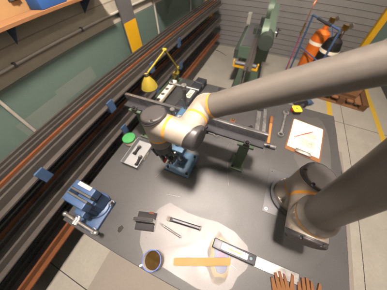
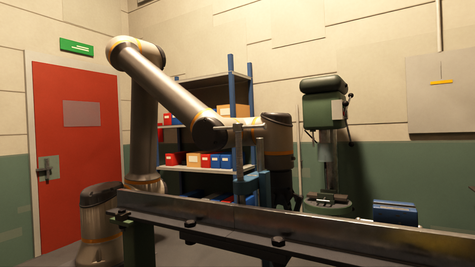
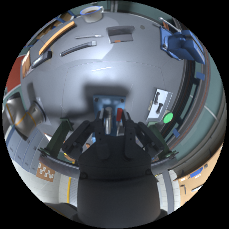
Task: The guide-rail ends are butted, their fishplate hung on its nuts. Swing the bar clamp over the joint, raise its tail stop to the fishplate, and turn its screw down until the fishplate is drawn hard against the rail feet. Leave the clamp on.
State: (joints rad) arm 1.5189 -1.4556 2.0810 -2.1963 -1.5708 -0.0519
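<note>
The blue bar clamp [image 1: 181,159] stands on its base plate [image 3: 108,100] on the bench, on the near side of the rail joint. A steel post [image 3: 108,119] and a red tab [image 3: 119,114] of the clamp show between my fingers in the wrist camera. The clamp's arm carries the threaded screw [image 2: 239,151] with its T-handle [image 2: 239,126] over the rail. The two dark guide rails [image 2: 265,219] meet at a seam, and the fishplate [image 2: 232,237] hangs beneath on its nuts. My gripper [image 3: 113,118] points down at the clamp's post, open, holding nothing.
The rail [image 1: 237,128] on its green stands [image 1: 239,154] crosses the bench just behind my wrist. A tray with two bolts [image 1: 136,153] and a green-lidded tub [image 1: 128,138] lie to the left. A blue vise [image 1: 87,203] sits at the bench's near left corner.
</note>
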